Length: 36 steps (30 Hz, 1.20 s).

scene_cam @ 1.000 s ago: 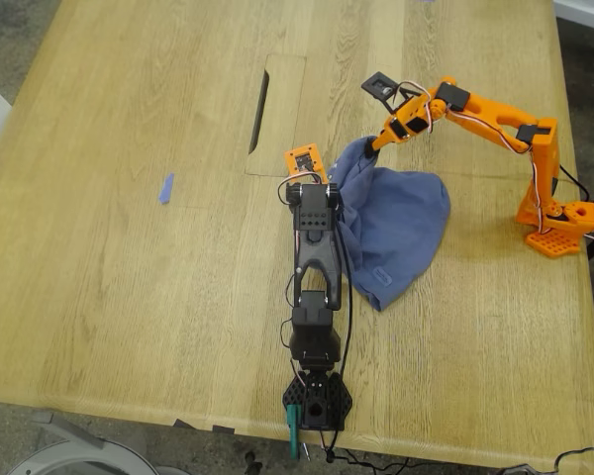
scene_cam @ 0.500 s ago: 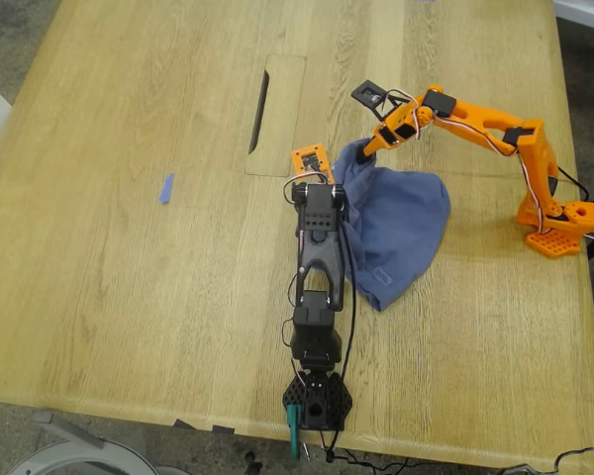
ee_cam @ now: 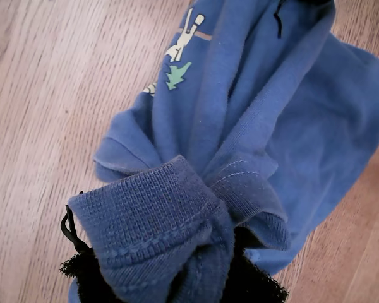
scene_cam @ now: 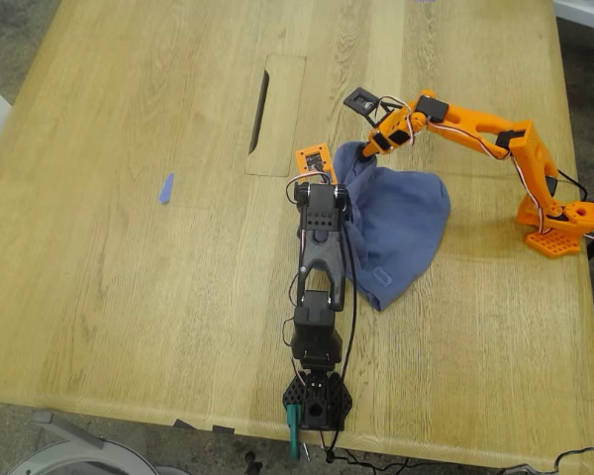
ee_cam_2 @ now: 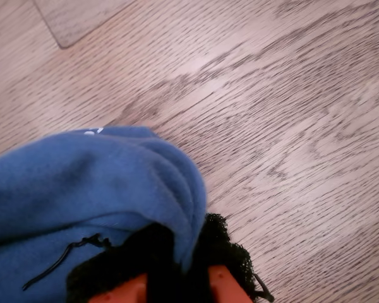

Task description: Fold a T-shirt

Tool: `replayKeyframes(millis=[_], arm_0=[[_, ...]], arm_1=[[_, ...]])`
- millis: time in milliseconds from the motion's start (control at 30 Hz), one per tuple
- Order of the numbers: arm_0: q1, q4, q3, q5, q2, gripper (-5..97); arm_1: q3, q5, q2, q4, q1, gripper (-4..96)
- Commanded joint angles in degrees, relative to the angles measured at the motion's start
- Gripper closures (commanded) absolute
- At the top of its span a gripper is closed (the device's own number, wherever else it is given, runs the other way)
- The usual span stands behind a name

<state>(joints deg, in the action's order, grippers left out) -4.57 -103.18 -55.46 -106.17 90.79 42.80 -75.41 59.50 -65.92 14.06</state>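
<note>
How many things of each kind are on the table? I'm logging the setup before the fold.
Arms: 2 (black arm, orange arm)
T-shirt: 1
Tape scrap: 1
Total: 4

orange arm (scene_cam: 475, 127) shifted leftward, T-shirt (scene_cam: 396, 223) dragged

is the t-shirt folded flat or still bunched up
Bunched, not folded: the T-shirt lies in a crumpled heap, pinched by my first gripper and my second gripper.
</note>
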Motion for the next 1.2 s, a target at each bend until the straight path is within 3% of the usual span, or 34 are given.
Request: replayKeyframes(millis=[0, 733, 1167], arm_0=[[-0.8, 0.4, 0.7, -0.9, 9.1, 92], [-7.0, -1.5, 0.6, -1.8, 10.2, 92], [-11.8, -1.9, -4.5, -4.2, 12.9, 92]], arm_1=[[-0.4, -0.3, 0.6, -0.7, 1.7, 91.2], [-26.1, 0.4, 1.4, -30.8, 1.1, 91.3], [-4.7, 0.8, 17.3, -30.9, -1.9, 91.3]])
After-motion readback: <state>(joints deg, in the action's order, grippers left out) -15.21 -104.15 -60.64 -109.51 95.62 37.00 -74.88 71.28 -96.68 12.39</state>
